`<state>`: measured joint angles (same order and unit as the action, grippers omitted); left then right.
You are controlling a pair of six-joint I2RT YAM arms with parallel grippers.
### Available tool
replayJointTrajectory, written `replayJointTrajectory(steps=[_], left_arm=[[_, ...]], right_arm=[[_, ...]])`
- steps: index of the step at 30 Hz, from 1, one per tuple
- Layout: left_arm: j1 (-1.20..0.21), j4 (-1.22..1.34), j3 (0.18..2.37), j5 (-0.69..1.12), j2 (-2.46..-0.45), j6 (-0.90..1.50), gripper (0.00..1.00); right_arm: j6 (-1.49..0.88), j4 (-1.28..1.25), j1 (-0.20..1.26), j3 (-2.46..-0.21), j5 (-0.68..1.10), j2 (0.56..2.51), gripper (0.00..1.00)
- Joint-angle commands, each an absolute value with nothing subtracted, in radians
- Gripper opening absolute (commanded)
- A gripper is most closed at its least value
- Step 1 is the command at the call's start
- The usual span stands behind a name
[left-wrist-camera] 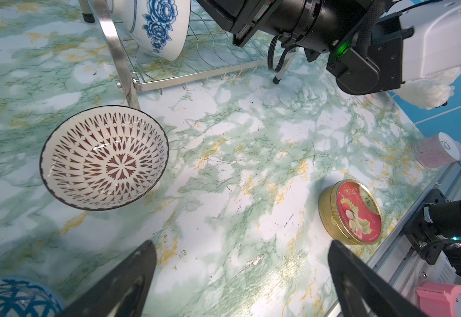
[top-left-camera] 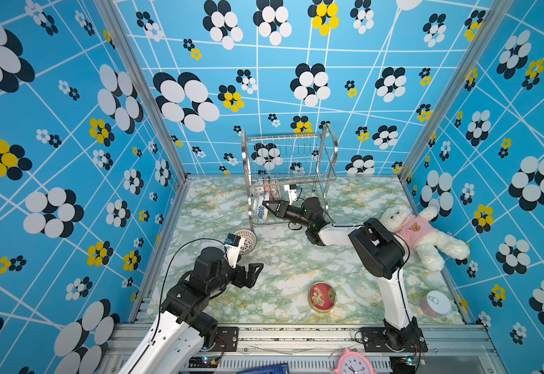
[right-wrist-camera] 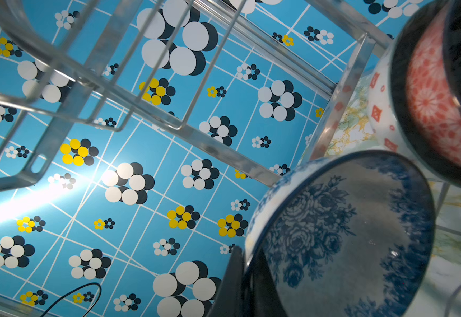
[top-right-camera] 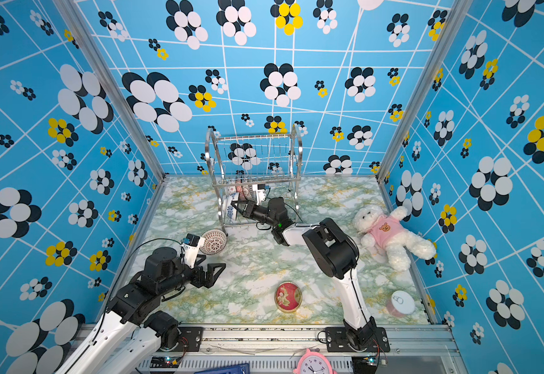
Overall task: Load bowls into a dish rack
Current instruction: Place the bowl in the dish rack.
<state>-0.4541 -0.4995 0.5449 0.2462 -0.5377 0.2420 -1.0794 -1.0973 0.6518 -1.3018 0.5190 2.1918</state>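
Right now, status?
Right tool shut on blue bowl in rack lower tier. Left tool open, empty. Brown bowl loose by rack leg.

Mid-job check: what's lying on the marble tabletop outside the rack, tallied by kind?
Bowls: 2, the brown-patterned bowl and the blue-patterned bowl, the latter cut off in the left wrist view
Red tin: 1
Plush bear: 1
Pink can: 1
Total: 5

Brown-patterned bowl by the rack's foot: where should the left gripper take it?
Probably the rim of the brown-patterned bowl, one finger inside, from above, on the side away from the dish rack: it sits mouth-up, and a rack leg stands right by its rim.
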Motion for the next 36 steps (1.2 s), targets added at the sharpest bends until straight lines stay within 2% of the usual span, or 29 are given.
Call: replayJointTrajectory(steps=[1,28,36], left_arm=[[-0.462,-0.480,0.530,0.234,-0.525,0.229,0.99],[-0.479,-0.481,0.529,0.224,-0.506,0.229,0.99],[-0.482,-0.482,0.528,0.218,-0.497,0.228,0.99]], right_arm=[[-1.049,-1.166,0.646,-1.340,0.488,2.213,0.00],[-0.973,-1.088,0.669,-1.373,0.426,2.276,0.03],[-0.921,-1.034,0.676,-1.361,0.428,2.246,0.15]])
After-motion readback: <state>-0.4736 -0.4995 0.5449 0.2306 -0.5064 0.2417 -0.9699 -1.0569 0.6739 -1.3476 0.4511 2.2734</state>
